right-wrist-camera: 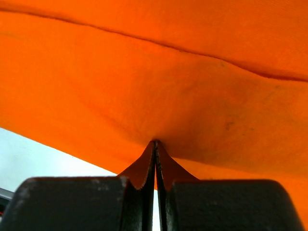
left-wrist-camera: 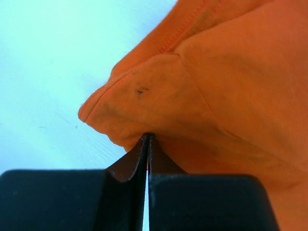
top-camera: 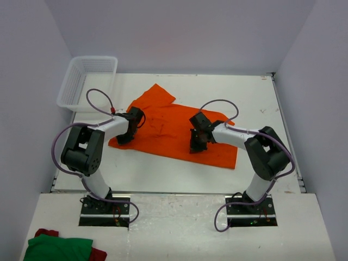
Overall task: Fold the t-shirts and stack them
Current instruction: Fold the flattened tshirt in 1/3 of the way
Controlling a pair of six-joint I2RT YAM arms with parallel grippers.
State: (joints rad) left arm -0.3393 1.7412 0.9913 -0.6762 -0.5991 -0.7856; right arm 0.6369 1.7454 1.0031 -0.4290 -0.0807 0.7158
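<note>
On the white counter (top-camera: 163, 174), a bright orange t-shirt (top-camera: 174, 128) was spread mostly flat across the middle, with one sleeve pointed toward the far left and light wrinkling seen near its centre. The left end effector (top-camera: 122, 139) was lowered onto the t-shirt's left edge. Its jaws were closed together, with a small fold of stitched orange hem pinched between the tips, as shown close up in the left wrist view. The right end effector (top-camera: 194, 148) was set down on the right half of the t-shirt, toward its near edge. Its jaws were likewise closed, and a little tent of the fabric was gripped between them. A white mesh basket (top-camera: 89, 81) was seen at the far left corner of the counter, apart from the t-shirt. On the near ledge, at the bottom left, a bundle of green cloth (top-camera: 57, 247) was laid over some red cloth (top-camera: 98, 254).
</note>
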